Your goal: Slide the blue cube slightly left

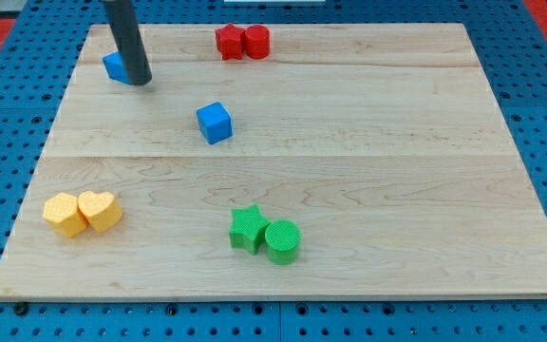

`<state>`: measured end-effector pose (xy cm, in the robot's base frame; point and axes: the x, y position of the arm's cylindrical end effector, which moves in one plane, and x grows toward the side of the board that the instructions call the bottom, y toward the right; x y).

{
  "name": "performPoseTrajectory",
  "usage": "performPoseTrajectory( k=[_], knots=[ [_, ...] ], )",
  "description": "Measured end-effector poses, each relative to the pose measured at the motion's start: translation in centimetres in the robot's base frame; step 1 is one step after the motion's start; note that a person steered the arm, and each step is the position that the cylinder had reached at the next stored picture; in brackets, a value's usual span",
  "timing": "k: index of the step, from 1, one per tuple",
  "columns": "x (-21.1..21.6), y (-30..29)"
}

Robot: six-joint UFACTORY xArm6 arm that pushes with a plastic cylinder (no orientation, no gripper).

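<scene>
The blue cube (214, 123) sits on the wooden board (349, 171), left of centre in the upper half. My dark rod comes down from the view's top left, and my tip (139, 81) rests on the board up and to the left of the cube, well apart from it. A second blue block (115, 66), shape partly hidden, lies right against the rod's left side.
Two red blocks (242, 42) sit together at the view's top centre. A yellow hexagon (64, 214) and yellow heart (100, 210) touch at the lower left. A green star (248, 228) and green cylinder (282, 241) touch at the bottom centre.
</scene>
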<state>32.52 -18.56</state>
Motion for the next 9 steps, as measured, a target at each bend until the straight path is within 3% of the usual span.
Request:
performPoseTrajectory(
  k=[1, 2, 3, 4, 7, 8, 9],
  knots=[
    [-2.7, -2.8],
    [-6.0, 0.1],
    [-0.2, 2.1],
    [5.4, 8.5],
    [8.4, 23.8],
    [14.0, 21.4],
    [7.2, 11.9]
  ],
)
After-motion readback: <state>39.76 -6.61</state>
